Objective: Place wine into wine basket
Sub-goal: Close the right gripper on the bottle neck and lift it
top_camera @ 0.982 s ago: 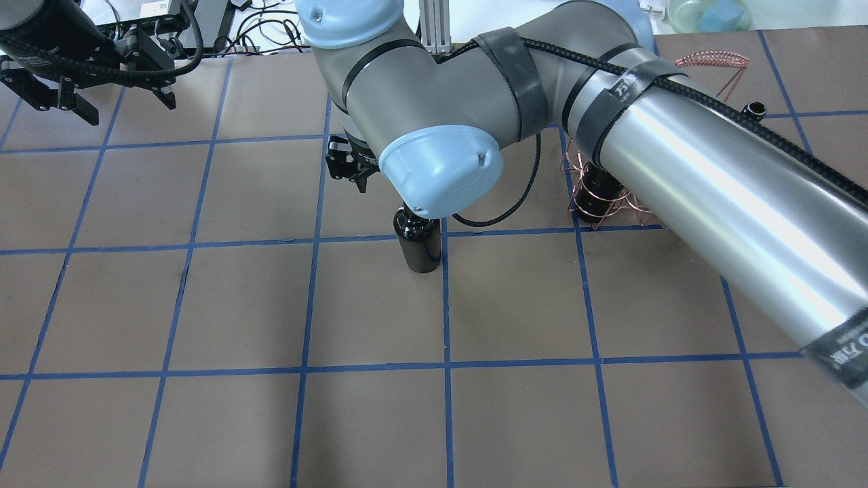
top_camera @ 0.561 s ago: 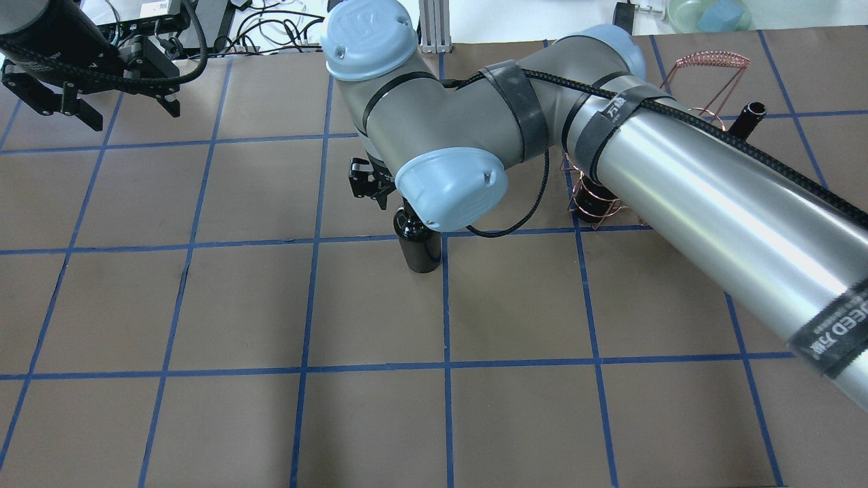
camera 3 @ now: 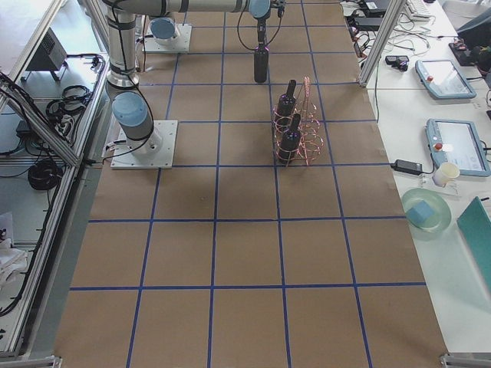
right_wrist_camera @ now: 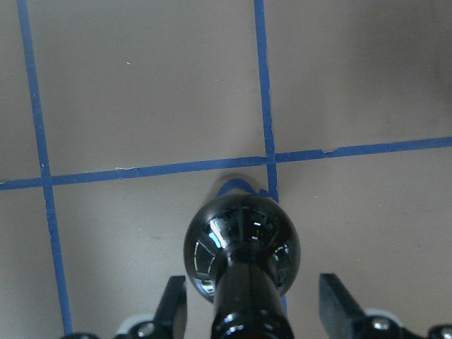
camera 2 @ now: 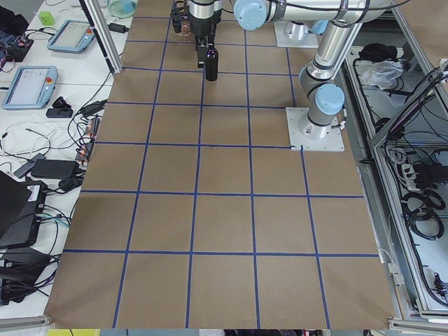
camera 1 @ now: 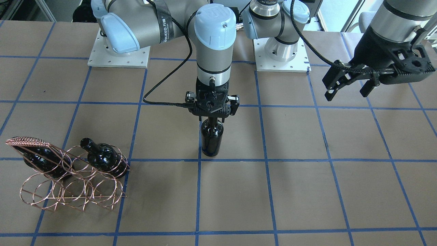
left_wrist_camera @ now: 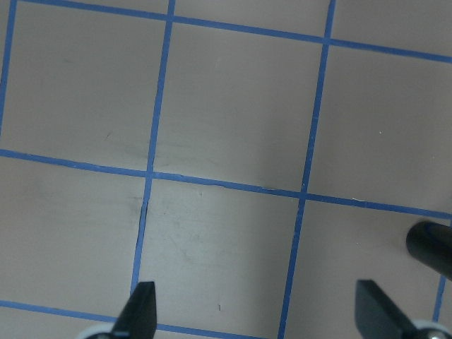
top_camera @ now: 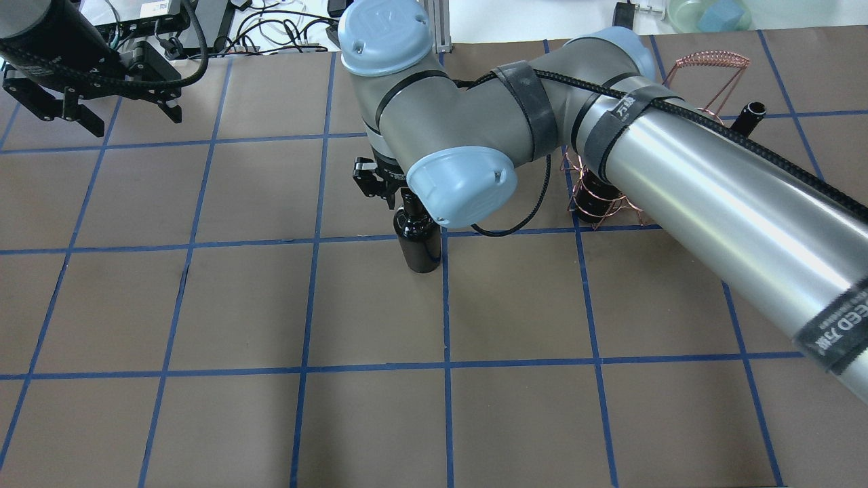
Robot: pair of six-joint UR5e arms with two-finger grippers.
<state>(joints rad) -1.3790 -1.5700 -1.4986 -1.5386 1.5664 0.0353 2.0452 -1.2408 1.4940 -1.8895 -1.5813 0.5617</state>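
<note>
The right arm reaches to mid-table, wrist vertical, the right gripper [camera 1: 211, 119] pointing straight down with jaws spread either side of the neck of the wine [camera 1: 211, 138], not clamped on it. The bottle stands upright on a blue grid crossing, well apart from the wine basket [camera 1: 65, 187], which holds two other bottles. The left gripper [camera 1: 345, 94] hangs nearly straight down above the table's far side, jaws wide and empty.

Pretty clearly a robotics lab, not anyone's home. Two industrial robot arms [camera 2: 326, 52] are bolted onto a big table [camera 2: 210, 224] papered brown with a blue tape grid. Teach pendants [camera 2: 28, 85] sit on white benches [camera 2: 66, 77] beside the table, with cable bundles [camera 2: 416, 196] and aluminium framing [camera 2: 101, 38] along its edges.
</note>
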